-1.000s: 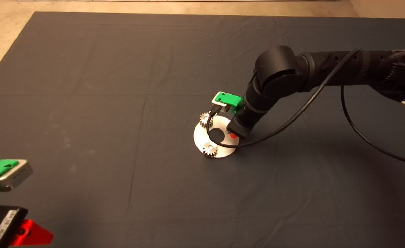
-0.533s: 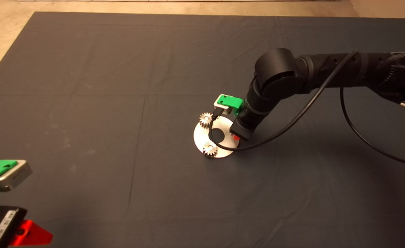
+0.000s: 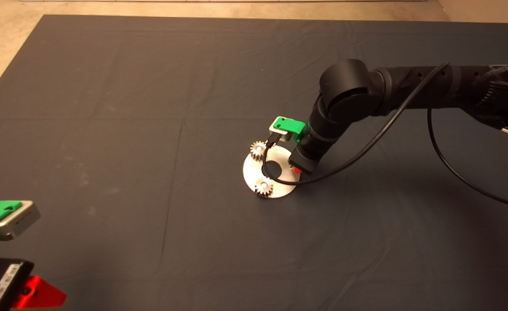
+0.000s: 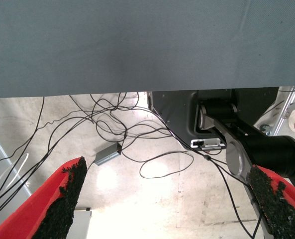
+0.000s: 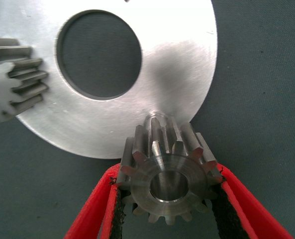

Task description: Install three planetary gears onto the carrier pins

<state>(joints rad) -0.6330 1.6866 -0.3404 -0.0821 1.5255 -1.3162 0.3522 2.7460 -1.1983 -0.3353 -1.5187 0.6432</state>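
Observation:
A shiny round disc (image 3: 249, 171) with a large centre hole lies mid-mat. Two silver planetary gears sit on its carrier pins, one at the far left rim (image 3: 258, 150) and one at the near rim (image 3: 263, 186). My right gripper (image 3: 296, 169) is low over the disc's right edge. In the right wrist view it (image 5: 167, 186) is shut on a third gear (image 5: 168, 172), held just beside a bare pin (image 5: 154, 120) on the disc (image 5: 177, 59). A seated gear (image 5: 13, 79) shows at that view's edge. My left gripper (image 4: 169, 196) is parked open at the mat's near left corner (image 3: 25, 293).
The right arm's black cable (image 3: 366, 149) loops down beside the disc. The dark mat (image 3: 107, 151) has creases and ends at a bare floor at the far left. The left wrist view shows floor cables (image 4: 122, 134) and a machine base (image 4: 246, 144).
My right wrist has shifted slightly to the right over the disc's right edge, still holding the gear. The two seated gears and the left arm have not moved.

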